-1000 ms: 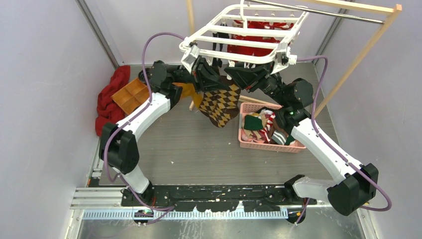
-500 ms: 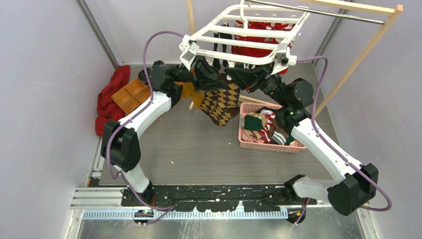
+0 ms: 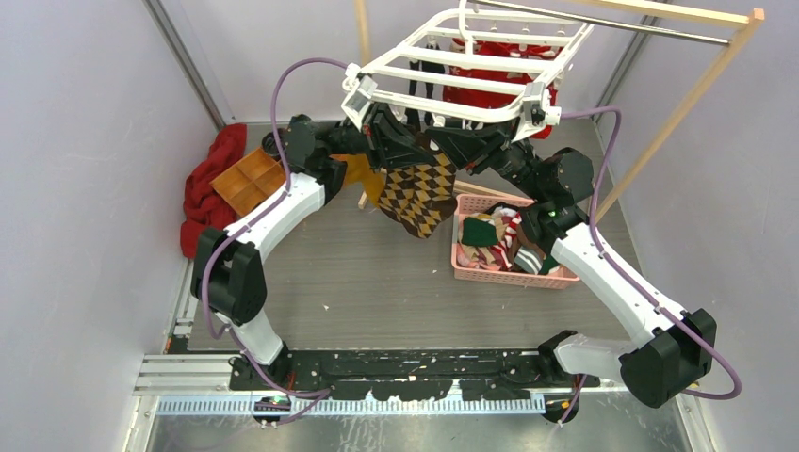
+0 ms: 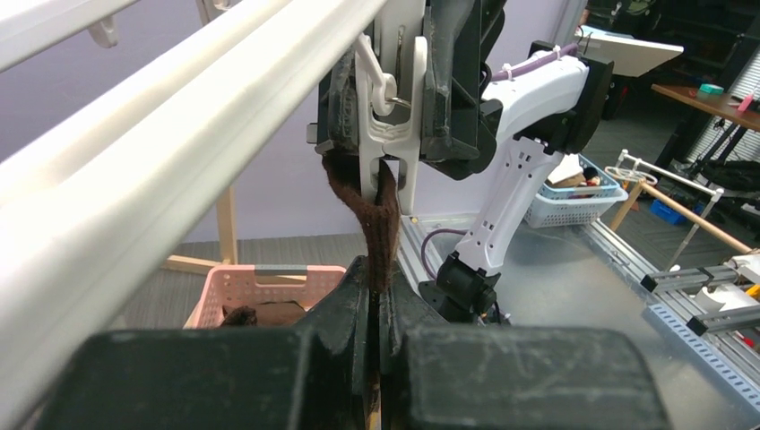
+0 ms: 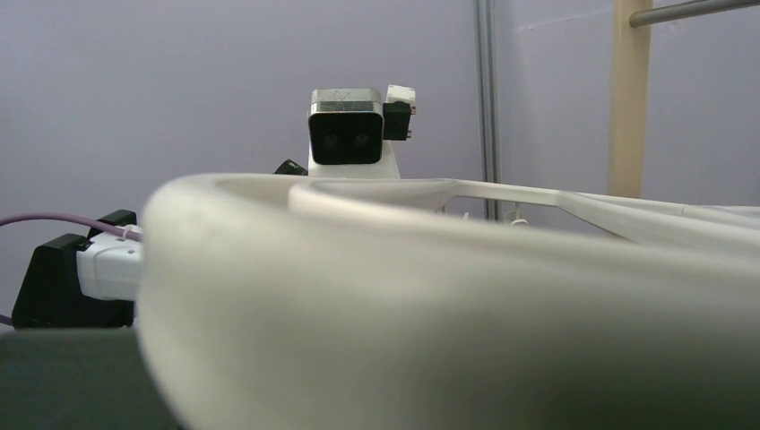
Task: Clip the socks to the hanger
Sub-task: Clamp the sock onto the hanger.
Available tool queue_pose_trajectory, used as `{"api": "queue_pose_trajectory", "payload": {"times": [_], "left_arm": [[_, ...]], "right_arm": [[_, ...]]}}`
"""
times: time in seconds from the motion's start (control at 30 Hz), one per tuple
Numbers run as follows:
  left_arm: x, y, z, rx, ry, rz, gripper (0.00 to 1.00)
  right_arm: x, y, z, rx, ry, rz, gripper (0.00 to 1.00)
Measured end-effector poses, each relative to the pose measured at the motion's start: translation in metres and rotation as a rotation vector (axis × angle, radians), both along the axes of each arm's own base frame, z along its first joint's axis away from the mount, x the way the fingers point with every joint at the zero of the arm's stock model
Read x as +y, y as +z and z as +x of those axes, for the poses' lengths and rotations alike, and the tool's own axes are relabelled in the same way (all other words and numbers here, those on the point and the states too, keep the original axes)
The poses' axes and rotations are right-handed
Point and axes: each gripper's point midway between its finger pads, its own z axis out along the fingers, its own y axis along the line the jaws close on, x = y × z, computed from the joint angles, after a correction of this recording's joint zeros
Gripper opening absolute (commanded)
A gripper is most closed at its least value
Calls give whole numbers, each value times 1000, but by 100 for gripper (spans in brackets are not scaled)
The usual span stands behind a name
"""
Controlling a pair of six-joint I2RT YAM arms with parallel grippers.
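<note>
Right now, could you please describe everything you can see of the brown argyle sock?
The brown argyle sock is soft knit, dark brown with tan diamonds. It hangs below the white hanger's near rail, left of the pink basket in the top view. Its upper edge is bunched into a narrow strip: the left hand is shut on it from below, and its tip runs up between the prongs of a white clip that the right hand squeezes.

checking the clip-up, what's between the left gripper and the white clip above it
Left wrist view: a strip of the brown sock runs from the left gripper up to the white clip; nothing else lies between.
</note>
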Motion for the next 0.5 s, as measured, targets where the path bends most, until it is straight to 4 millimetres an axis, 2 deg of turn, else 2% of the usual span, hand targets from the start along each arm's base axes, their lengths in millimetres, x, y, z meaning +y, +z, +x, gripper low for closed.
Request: {"api": "queue_pose_trajectory", "payload": {"times": [0.07, 0.2, 0.37, 0.5], "left_arm": [[0, 1, 1, 9, 4, -4, 0], [-1, 2, 2, 29, 8, -6, 0], [0, 3, 4, 39, 15, -10, 0], [1, 5, 9, 50, 36, -23, 0]], "right_arm": [[0, 0, 1, -3, -4, -1, 13], [-1, 0, 2, -8, -10, -5, 27], [-1, -1, 2, -11, -12, -8, 38], [3, -7, -2, 2, 17, -36, 50]]}}
